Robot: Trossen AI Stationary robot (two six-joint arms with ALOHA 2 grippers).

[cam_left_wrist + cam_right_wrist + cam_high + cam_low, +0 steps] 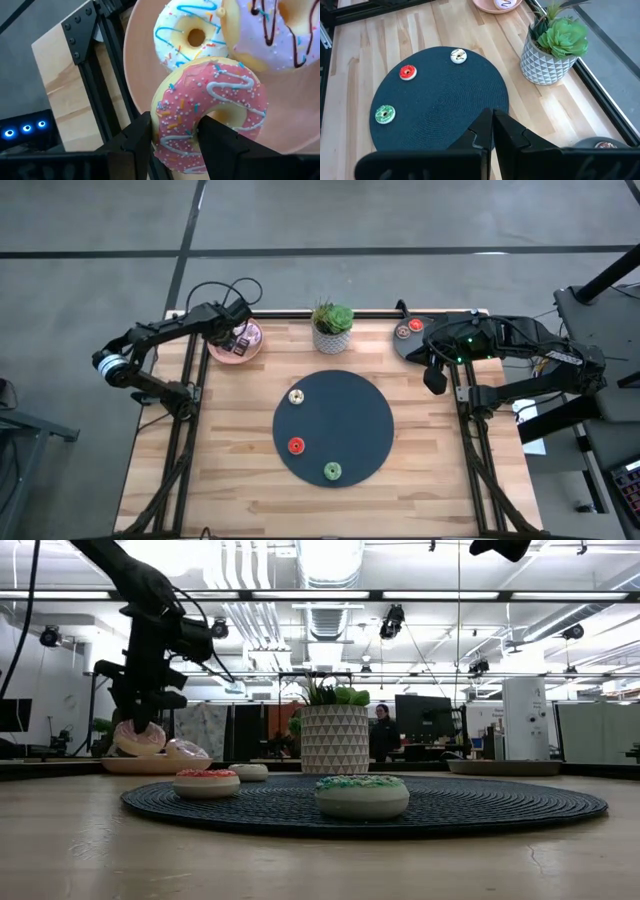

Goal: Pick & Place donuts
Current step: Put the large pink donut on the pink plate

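A pink frosted donut [210, 105] sits between the fingers of my left gripper [175, 137], which is shut on it over the pink plate [240, 352] at the table's far left. A white donut [192, 35] and a purple-white donut [280, 30] lie flat on that plate. On the dark round mat [345, 420] lie three tiny donuts: a cream one [297, 396], a red one [296, 445] and a green one [332, 471]. My right gripper [492, 130] hangs shut and empty, high above the table's far right. My left gripper has one finger [220, 142] in the pink donut's hole and the other [135, 145] outside its rim, pinching the ring section [172, 125] between them. The fingers slant down from above. The donut sits tilted over the plate [138, 737]; whether its low edge rests there I cannot tell.
A potted plant [333, 328] in a white patterned pot stands at the far edge between the two plates. A grey plate [408, 345] at the far right holds small donuts [415, 327]. Bare wooden tabletop [230, 480] surrounds the mat.
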